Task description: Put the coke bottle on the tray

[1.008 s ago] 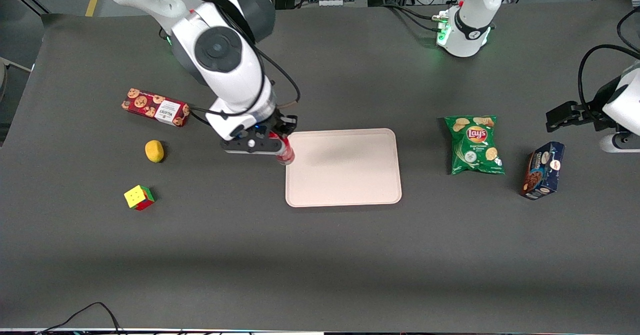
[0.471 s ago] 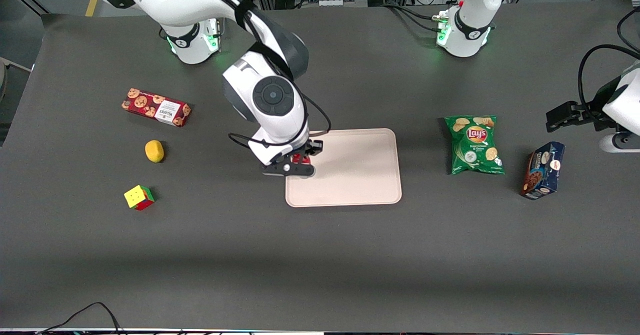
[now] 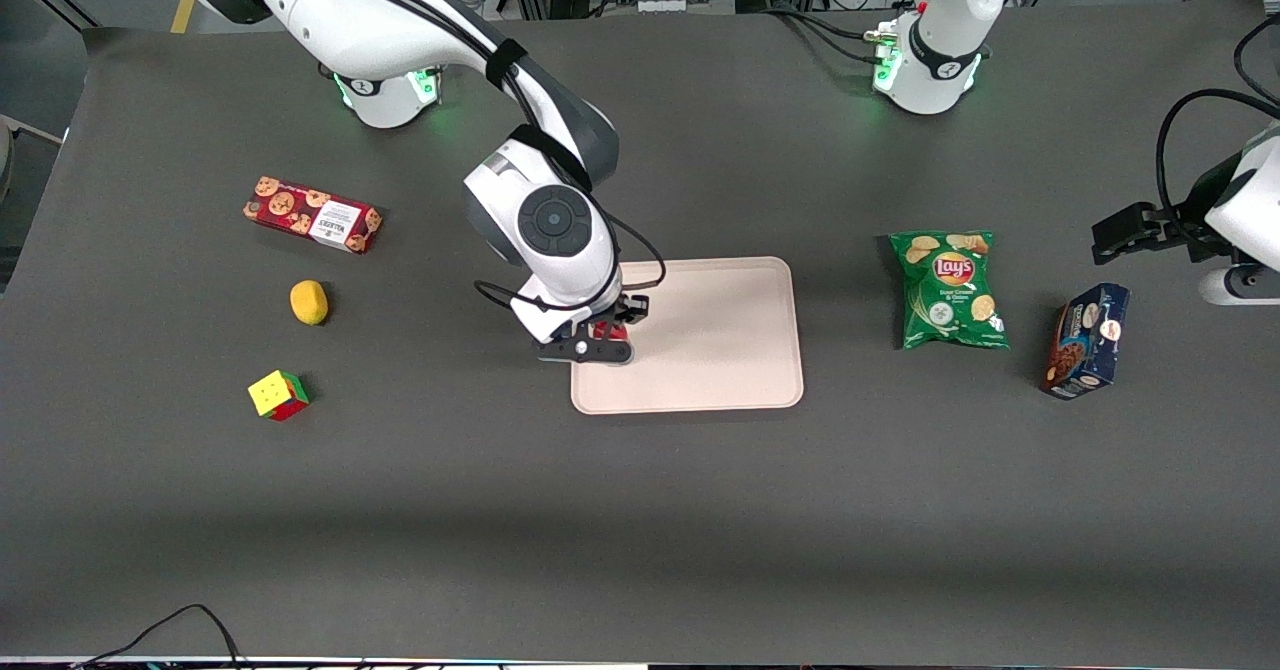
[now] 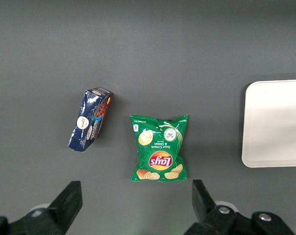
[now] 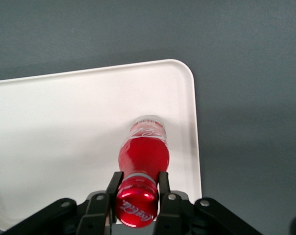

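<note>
Over the tray's end nearest the working arm, the claw (image 3: 607,335) was seen clenched on the bottle (image 5: 142,161), its two fingers (image 5: 113,184) pressed against the neck just under the red cap (image 5: 136,205). The bottle was held upright, its long axis running straight down from the claw, with its base over the pale surface of the tray (image 5: 64,147) close to one short rim; whether the base actually touched the tray could not be told. In the front view only a small patch of red bottle (image 3: 610,330) was visible under the claw. Nothing else was seen on the tray (image 3: 720,350), whose wide flat surface lay open toward the parked arm's end.

Dark table cloth (image 3: 640,510) surrounded the tray on every edge. Toward the working arm's end, well apart from the tray, a red cookie box (image 3: 311,214), a yellow lemon (image 3: 309,302) and a puzzle cube (image 3: 278,395) were laid out. Toward the parked arm's end, a green chip bag (image 3: 948,289) and a dark blue box (image 3: 1085,340) were placed, the bag nearer to the tray.
</note>
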`<move>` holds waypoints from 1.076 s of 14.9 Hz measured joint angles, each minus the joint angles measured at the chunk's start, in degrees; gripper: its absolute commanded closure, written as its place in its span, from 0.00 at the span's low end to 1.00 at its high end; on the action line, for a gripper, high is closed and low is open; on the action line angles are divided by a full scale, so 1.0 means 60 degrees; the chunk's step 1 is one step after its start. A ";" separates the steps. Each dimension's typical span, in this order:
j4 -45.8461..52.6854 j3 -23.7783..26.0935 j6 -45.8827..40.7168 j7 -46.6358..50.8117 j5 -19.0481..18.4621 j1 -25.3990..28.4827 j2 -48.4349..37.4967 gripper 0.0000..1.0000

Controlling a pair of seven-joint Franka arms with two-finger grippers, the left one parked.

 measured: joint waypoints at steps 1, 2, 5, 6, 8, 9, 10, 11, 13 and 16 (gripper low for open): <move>-0.0091 0.0000 0.0033 0.0000 0.0000 -0.0024 -0.0003 1.00; -0.0151 0.0000 0.0059 0.0000 0.0000 -0.0041 -0.0012 1.00; -0.0197 0.0001 0.0085 0.0104 0.0000 -0.0050 -0.0047 0.48; -0.0204 0.0000 0.0086 0.0116 0.0000 -0.0050 -0.0051 0.37; -0.0215 0.0001 0.0093 0.0160 0.0000 -0.0050 -0.0054 0.00; -0.0215 0.0001 0.0101 0.0197 0.0000 -0.0050 -0.0065 0.00; -0.0215 0.0001 0.0104 0.0341 0.0000 -0.0051 -0.0078 0.00; -0.0215 0.0001 0.0107 0.0545 0.0000 -0.0050 -0.0085 0.00; -0.0211 0.0001 0.0131 0.0785 -0.0001 -0.0052 -0.0114 0.00; -0.0200 -0.0008 0.0139 0.0864 0.0000 -0.0273 -0.0584 0.00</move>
